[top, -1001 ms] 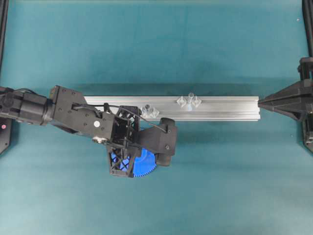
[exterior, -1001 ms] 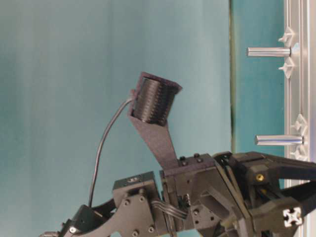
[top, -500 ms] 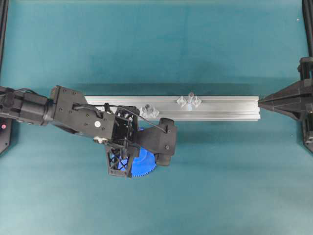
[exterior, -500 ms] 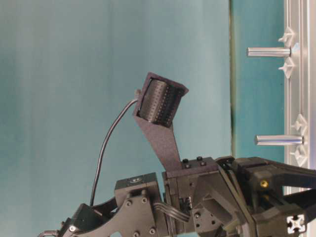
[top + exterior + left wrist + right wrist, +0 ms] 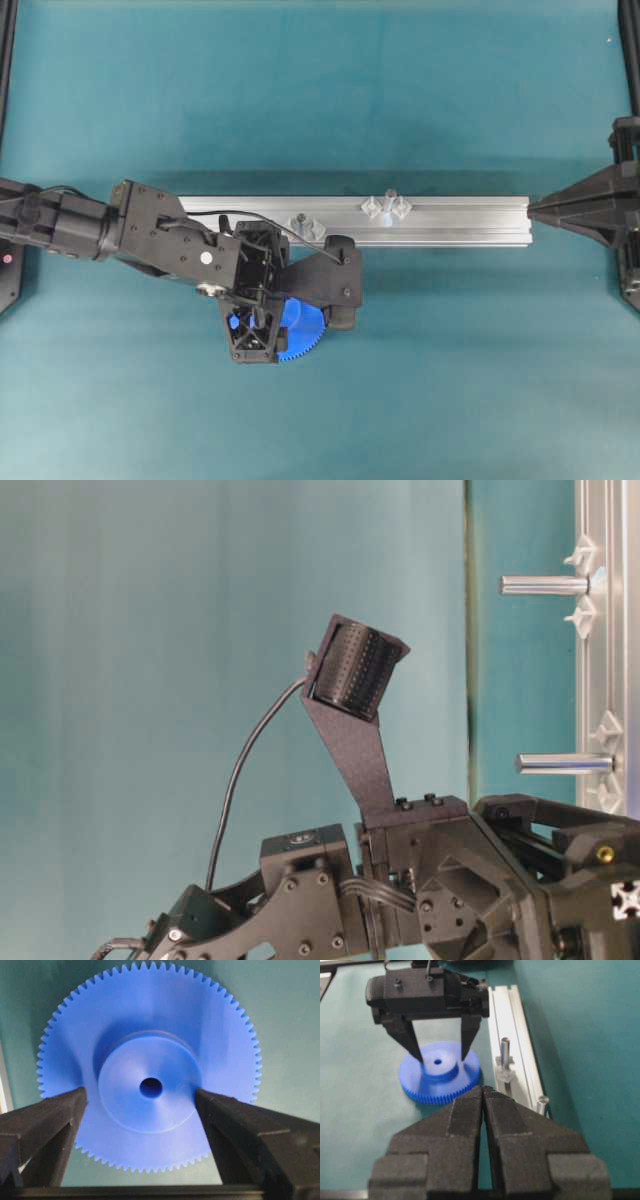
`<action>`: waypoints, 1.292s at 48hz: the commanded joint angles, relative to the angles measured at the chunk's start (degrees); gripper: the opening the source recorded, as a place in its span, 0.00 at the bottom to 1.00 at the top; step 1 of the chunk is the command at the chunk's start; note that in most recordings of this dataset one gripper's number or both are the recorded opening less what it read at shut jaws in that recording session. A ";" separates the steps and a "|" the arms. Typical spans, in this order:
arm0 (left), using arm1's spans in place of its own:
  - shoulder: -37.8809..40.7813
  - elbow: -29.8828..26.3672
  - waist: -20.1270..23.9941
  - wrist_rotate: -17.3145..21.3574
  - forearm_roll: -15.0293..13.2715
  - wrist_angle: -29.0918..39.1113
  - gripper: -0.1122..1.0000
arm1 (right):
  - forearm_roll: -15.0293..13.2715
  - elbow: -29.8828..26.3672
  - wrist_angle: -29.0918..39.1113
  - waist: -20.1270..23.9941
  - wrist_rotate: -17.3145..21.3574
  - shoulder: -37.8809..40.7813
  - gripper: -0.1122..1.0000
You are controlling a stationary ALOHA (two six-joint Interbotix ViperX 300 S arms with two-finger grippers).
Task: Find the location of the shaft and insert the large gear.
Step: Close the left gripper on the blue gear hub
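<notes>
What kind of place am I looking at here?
Probably a robotics lab test bench: two black robot arms over a teal mat, an aluminium rail with upright pins, and a blue gear laid out for an assembly exercise.

This is a robotics lab bench, a test set-up and not a home or shop. A plain teal mat (image 5: 400, 90) covers the whole table, with no household clutter on it. Black frame posts (image 5: 632, 50) stand at the left and right edges. An aluminium rail (image 5: 470, 220) lies across the middle, carrying small clear mounts (image 5: 385, 208) and upright pins (image 5: 545, 585). A black robot arm (image 5: 150, 235) reaches in from the left, with a camera (image 5: 355, 670) and cable fixed on its wrist. A second black arm (image 5: 590, 205) sits at the right edge.
</notes>
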 commanded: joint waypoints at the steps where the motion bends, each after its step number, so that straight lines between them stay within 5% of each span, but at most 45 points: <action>1: -1.05 -1.23 -0.26 -0.09 0.18 -0.70 0.95 | 0.09 -0.70 -0.18 -0.09 0.53 0.26 0.15; 62: 0.35 -1.23 -0.35 -1.67 0.18 -2.46 0.94 | 0.18 -0.62 -0.18 -0.18 0.62 0.26 0.15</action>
